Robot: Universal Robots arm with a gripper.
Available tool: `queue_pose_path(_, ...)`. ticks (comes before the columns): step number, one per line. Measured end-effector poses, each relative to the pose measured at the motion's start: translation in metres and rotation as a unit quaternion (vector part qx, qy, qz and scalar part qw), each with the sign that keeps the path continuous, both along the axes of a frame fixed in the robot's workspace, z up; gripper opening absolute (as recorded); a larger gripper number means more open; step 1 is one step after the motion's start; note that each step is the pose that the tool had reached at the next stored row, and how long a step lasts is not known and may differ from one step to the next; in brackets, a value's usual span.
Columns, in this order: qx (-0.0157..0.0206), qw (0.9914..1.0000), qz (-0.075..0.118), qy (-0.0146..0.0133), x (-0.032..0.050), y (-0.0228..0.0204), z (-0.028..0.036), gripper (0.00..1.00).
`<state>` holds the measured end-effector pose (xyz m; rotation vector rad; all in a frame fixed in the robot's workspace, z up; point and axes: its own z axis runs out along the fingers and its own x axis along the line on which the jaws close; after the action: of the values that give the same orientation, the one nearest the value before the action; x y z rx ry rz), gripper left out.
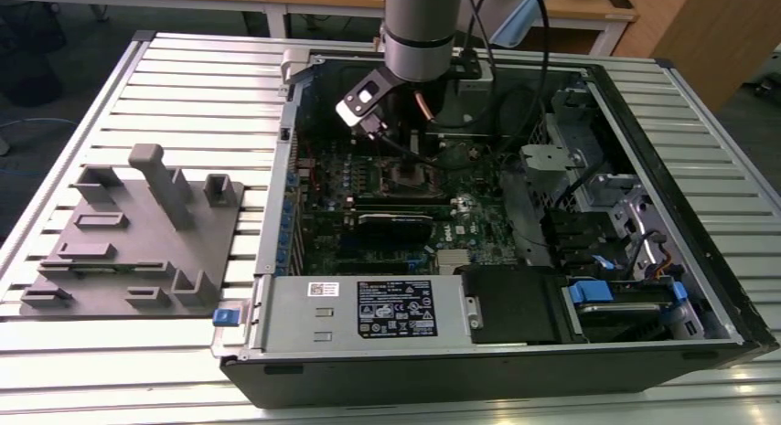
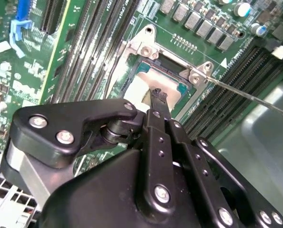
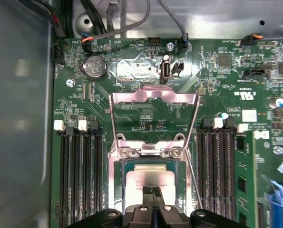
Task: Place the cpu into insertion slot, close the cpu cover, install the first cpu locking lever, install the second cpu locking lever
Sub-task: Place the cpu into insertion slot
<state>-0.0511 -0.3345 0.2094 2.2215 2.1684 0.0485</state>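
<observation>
Over insertion slot (image 3: 117,175): gripper (image 3: 152,191) is hovering, fingers pressed together, gripping nothing. cpu (image 3: 151,176) is lying seated inside. Probably light, rigid, fragile; edges looking safest to grip.

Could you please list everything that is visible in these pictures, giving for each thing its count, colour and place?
table: one, silver, slatted, under everything
computer case: one, black, open, on the table
fixture plate: one, grey, on the table at the exterior view's left of the case
grey box: one, labelled, at the case's near edge
circuit board: one, green, inside the case
coin battery: one, dark silver, on the board
insertion slot: one, silver-rimmed, in the board
cpu: one, silver-grey, lying in the slot
cpu cover: one, silver, swung open
locking lever: one thin silver rod, beside the slot
arm: one, grey, reaching into the case
hand: one, black, fingertips together over the cpu
</observation>
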Motion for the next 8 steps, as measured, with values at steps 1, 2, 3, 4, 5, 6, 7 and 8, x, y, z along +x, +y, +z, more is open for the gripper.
queue_pose_path(1, -0.0001, 1.0, 0.0, 0.0, 0.0, 0.0, 0.0014, 0.1)
queue_pose_path(2, -0.0001, 1.0, 0.0, 0.0001, 0.0, 0.0, 0.0019, 0.1)
queue_pose_path(3, -0.0001, 1.0, 0.0, 0.0001, 0.0, 0.0, 0.0019, 0.1)
queue_pose_path(4, 0.0, 1.0, 0.0, 0.0, 0.0, 0.0, 0.0019, 0.1)
queue_pose_path(5, -0.0001, 1.0, 0.0, 0.0001, 0.0, 0.0, 0.0025, 0.1)
queue_pose_path(6, -0.0001, 1.0, 0.0, 0.0001, 0.0, 0.0, 0.0032, 0.1)
queue_pose_path(7, -0.0001, 1.0, 0.0, 0.0001, 0.0, 0.0, 0.0032, 0.1)
queue_pose_path(8, -0.0001, 1.0, 0.0, 0.0001, 0.0, 0.0, 0.0032, 0.1)
